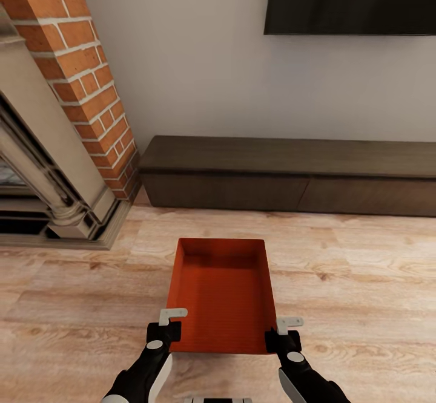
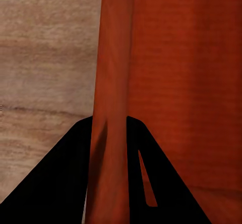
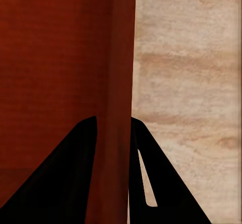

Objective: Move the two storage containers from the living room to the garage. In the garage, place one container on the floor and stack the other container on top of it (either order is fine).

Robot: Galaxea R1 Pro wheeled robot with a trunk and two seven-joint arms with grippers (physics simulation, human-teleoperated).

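Along the far wall: white wall (image 1: 200,58), black TV (image 1: 351,0) upper right, long low dark-wood bench (image 1: 290,173) beneath it. Red-brick fireplace (image 1: 79,76) stands far left. Light wood-plank floor (image 1: 363,282) covers the near area. One orange-red storage container (image 1: 221,294), open-topped with ribbed bottom, sits centre-near, above the planks. Left gripper (image 1: 163,330) pinches the container's near-left side wall, one finger each side of it. Right gripper (image 1: 283,337) is closed likewise on the near-right wall. Cannot tell whether the container touches the floor.
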